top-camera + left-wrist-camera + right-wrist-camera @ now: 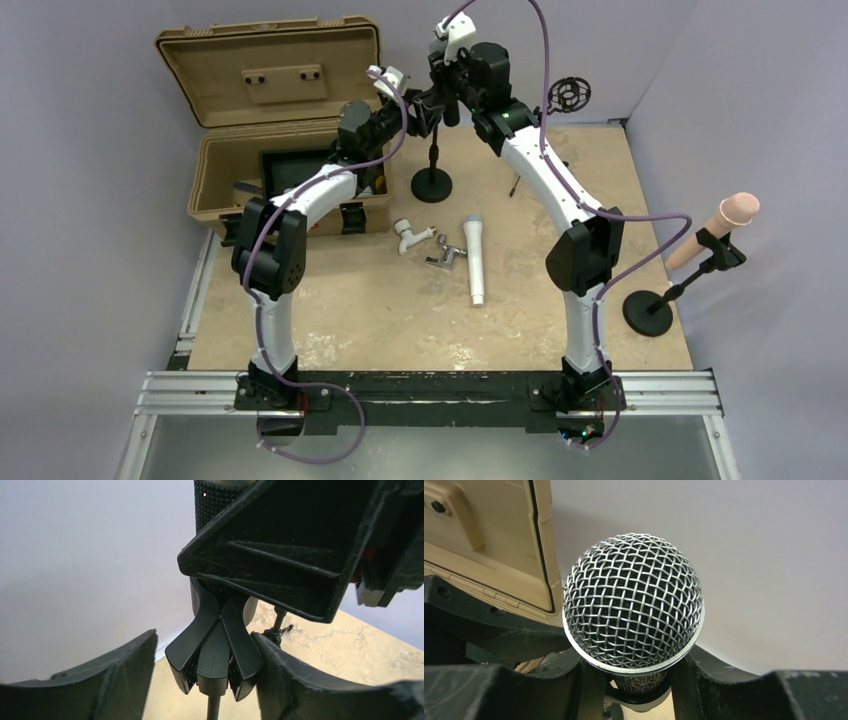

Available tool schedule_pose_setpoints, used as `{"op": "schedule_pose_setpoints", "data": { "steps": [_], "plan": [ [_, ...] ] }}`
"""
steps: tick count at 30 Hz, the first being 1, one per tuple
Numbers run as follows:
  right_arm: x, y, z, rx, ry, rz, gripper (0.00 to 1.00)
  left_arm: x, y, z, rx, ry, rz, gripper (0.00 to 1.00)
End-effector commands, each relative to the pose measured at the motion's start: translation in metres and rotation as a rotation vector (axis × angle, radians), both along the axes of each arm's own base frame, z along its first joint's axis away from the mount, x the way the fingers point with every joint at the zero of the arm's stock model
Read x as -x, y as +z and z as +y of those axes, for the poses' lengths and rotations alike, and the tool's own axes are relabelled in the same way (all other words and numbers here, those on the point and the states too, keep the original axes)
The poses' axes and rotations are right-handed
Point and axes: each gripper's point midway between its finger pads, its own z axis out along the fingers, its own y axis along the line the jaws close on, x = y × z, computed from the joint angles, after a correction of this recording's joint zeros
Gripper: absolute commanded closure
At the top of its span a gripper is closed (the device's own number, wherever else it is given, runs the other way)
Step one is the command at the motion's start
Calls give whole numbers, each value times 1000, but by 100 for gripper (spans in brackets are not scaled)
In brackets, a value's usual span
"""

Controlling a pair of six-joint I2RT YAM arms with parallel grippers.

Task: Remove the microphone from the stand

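Note:
A black microphone (pixel 451 108) with a silver mesh head (pixel 634 600) stands upright in the black clip (pixel 215 650) of a round-based stand (pixel 431 185) at the back middle. My right gripper (pixel 634 680) comes from the right and is shut on the microphone body just below the head. My left gripper (pixel 202 635) straddles the clip from the left. Its right finger (pixel 280 670) touches the clip and a narrow gap shows at its left finger (pixel 125 670). The right gripper's black finger (pixel 280 555) hides much of the microphone body (pixel 215 500) in the left wrist view.
An open tan case (pixel 270 110) stands at the back left, close behind my left arm. A white microphone (pixel 475 255), a white part (pixel 410 235) and a metal clip (pixel 445 258) lie mid-table. A pink microphone (pixel 735 210) sits on a second stand (pixel 670 295) at the right.

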Motion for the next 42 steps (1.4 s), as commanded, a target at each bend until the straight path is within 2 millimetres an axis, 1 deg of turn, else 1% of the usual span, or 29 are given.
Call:
{"op": "schedule_pose_setpoints", "data": {
  "steps": [1,3,6,12,13,14,15,17,18,19,20,23,26,28,31,33,35,36,37,38,40,41,42],
  "plan": [
    [8,47,6,-101,29,-75,100,-2,30,-2,38,4,-86,29],
    [8,48,6,-101,29,-76,100,-2,28,-3,32,4,-85,25],
    [8,47,6,-101,28,-74,100,-2,29,-3,32,9,-85,25],
    [7,44,6,-98,24,-64,100,-3,32,-4,44,13,-83,40],
    [7,43,6,-96,23,-62,100,-2,33,-4,45,8,-83,44],
    [7,42,6,-94,21,-61,100,-2,34,-5,45,1,-85,50],
    [7,42,5,-94,16,-61,100,-1,34,-6,43,-5,-85,58],
    [6,40,4,-91,10,-61,100,0,34,-6,43,-6,-86,84],
    [6,40,2,-90,2,-62,100,2,35,-5,47,-7,-92,92],
    [6,41,2,-89,-3,-65,100,3,34,-4,49,-6,-92,98],
    [5,42,1,-89,-9,-68,100,4,33,-3,50,-5,-89,100],
    [6,49,-2,-102,-23,-83,100,8,27,-3,55,-14,-75,100],
    [5,67,-8,-148,-60,-113,100,12,20,-4,52,-23,-64,100],
    [3,81,-25,-191,-152,-136,100,15,15,-3,50,-25,-56,100],
    [-2,101,-59,-258,-296,-172,100,18,11,-2,41,-25,-54,100],
    [-4,114,-75,-294,-313,-196,100,21,11,-2,32,-33,-57,100],
    [-3,126,-80,-318,-287,-218,100,23,9,-1,24,-35,-51,100],
    [0,133,-79,-318,-256,-232,100,23,9,-2,21,-38,-49,100],
    [5,138,-72,-310,-205,-242,100,24,8,-3,18,-44,-46,100],
    [12,143,-62,-266,-138,-265,100,24,7,-4,16,-49,-43,100],
    [36,151,-29,-185,24,-316,100,24,6,-6,18,-65,-36,100],
    [48,156,-15,-154,60,-355,100,25,6,-7,19,-74,-33,100],
    [56,160,-6,-128,64,-381,100,26,5,-10,19,-87,-32,100]
  ]
}}
